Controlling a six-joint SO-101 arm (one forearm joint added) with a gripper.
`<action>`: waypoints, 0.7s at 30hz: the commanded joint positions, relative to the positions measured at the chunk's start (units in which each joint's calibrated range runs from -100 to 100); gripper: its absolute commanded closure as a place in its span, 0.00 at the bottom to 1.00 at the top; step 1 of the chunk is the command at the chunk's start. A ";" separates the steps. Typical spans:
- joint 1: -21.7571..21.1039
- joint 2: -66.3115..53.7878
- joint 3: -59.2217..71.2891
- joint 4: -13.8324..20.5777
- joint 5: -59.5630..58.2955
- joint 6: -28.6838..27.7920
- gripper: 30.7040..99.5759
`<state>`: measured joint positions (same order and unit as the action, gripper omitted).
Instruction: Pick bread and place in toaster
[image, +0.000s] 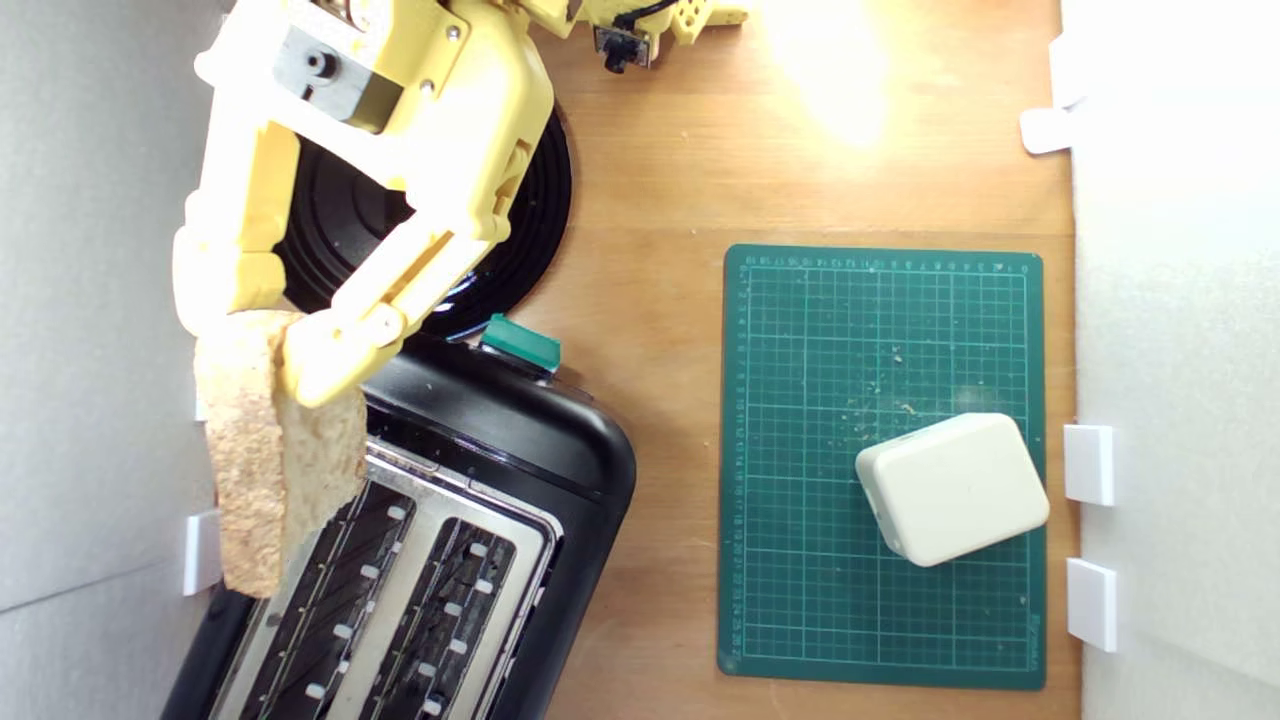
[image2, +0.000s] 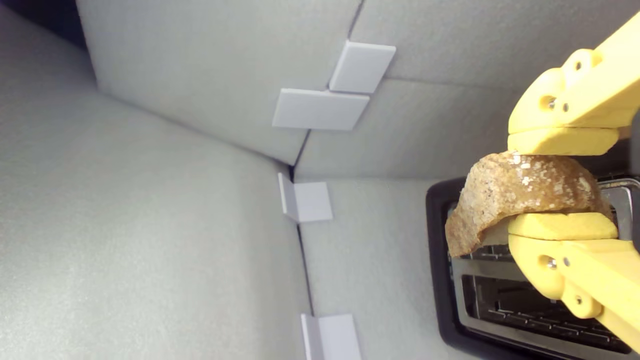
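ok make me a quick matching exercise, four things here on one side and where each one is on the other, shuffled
Things:
1. bread
2. cream box
3. black plate
4. green lever knob

Places:
A. on the green cutting mat
B. partly hidden under the yellow arm
C. pinched between the fingers, above the toaster
D. on the toaster's end nearest the plate

Pairs: 1-C, 2-A, 3-B, 4-D
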<state>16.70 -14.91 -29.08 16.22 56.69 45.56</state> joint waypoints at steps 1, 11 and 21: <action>-0.19 0.77 -5.37 1.65 -2.43 0.29 0.59; -0.27 3.35 -6.83 1.74 -2.43 0.29 0.59; -1.39 6.01 -6.83 1.74 -3.28 0.13 0.59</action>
<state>15.97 -8.27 -32.50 17.19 55.93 45.56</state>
